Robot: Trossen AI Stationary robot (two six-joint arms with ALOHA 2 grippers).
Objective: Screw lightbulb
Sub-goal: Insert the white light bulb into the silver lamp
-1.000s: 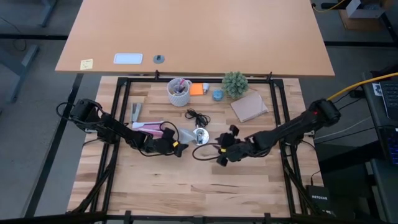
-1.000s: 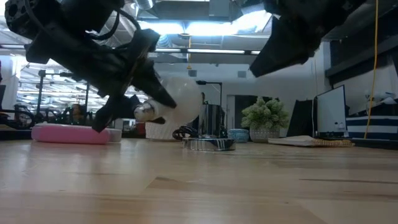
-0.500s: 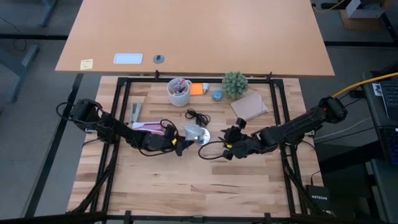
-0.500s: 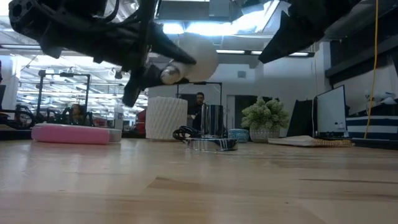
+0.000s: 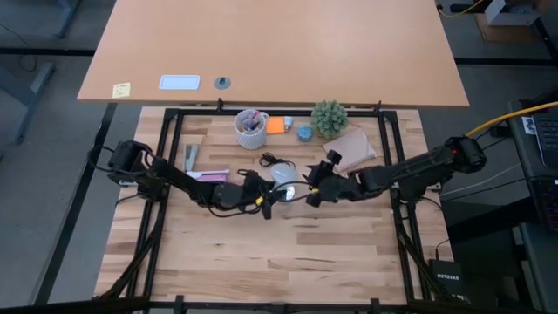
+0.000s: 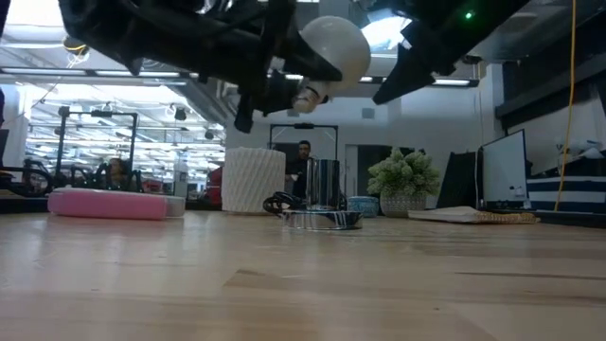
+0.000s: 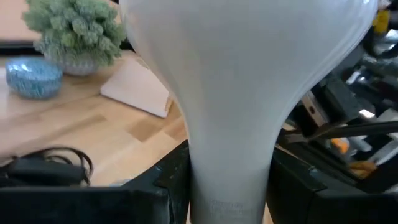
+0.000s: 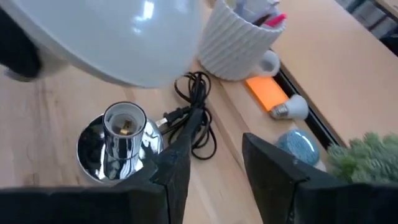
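Two grippers meet mid-table: left gripper [image 5: 264, 200] clamps the lightbulb [image 6: 333, 45] aloft above the chrome socket [image 8: 121, 138]; right gripper [image 5: 316, 190] hovers beside it, fingers apart.

Two dark, jointed arms, matte black; the left gripper [image 5: 261, 199] carries yellow markings near its fingers.

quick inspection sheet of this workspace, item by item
surface: light wooden table.
job's things: lightbulb held in the air by the left gripper; silvery socket fitting empty on the table.
clutter: white cup of pens, potted plant, orange pad, blue dish, brown notebook, pink item, small spare bulb.
grippers: left shut on lightbulb; right gripper open beside it.
cables: black cord by the fitting.
surroundings: person in the room behind.
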